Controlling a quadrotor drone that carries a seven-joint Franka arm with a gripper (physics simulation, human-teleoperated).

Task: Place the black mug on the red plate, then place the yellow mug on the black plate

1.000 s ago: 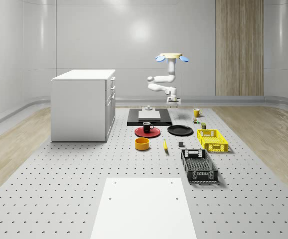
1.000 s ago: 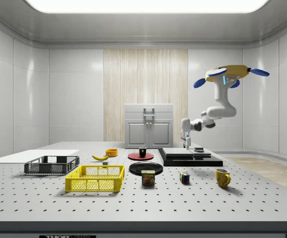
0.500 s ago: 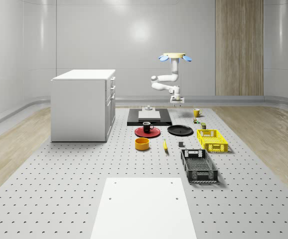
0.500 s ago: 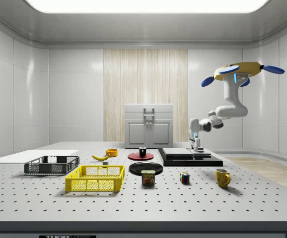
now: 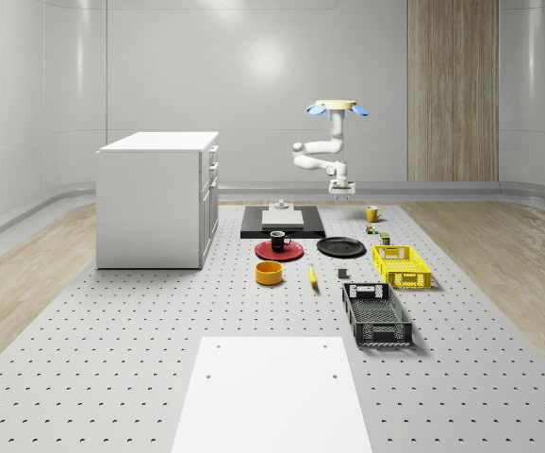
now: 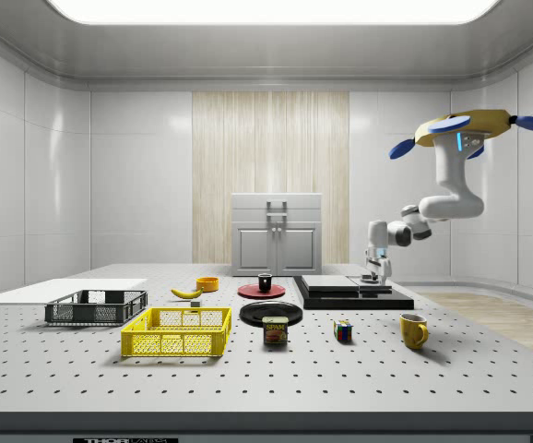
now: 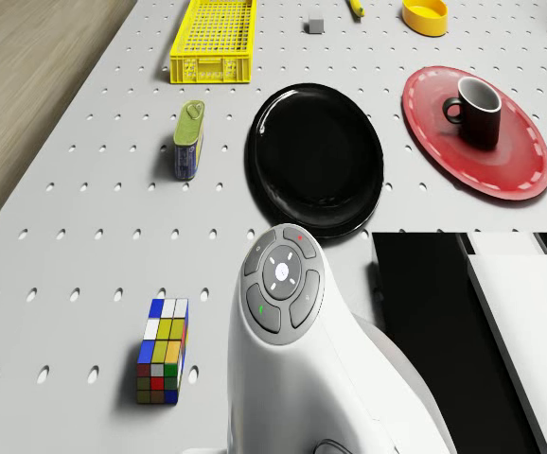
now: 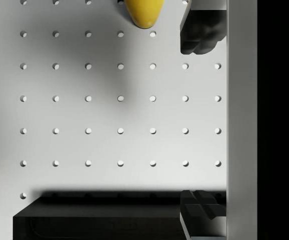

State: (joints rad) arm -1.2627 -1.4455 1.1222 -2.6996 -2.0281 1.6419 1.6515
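1. Black mug [image 7: 478, 111] already on red plate [image 7: 520, 165].
2. Yellow mug [image 5: 371, 213] near bench's far edge; looks rigid, smooth, light. Best gripped across the rim.
3. Drone [image 6: 469, 131] hovering above; gripper [image 8: 200, 122] spread wide, empty, near mug.
4. Black plate [image 7: 311, 156] bare.

The drone [image 6: 474, 129] had a yellow body with blue rotors; the arm [image 6: 444, 201] was glossy white with grey joints, bearing a grey button cluster [image 7: 281, 277].

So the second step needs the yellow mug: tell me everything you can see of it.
The yellow mug is glossy yellow, with a darker rim and one loop handle. It stands upright and free on the perforated table, near the Rubik's cube. It is not on the black plate. Nothing touches it.
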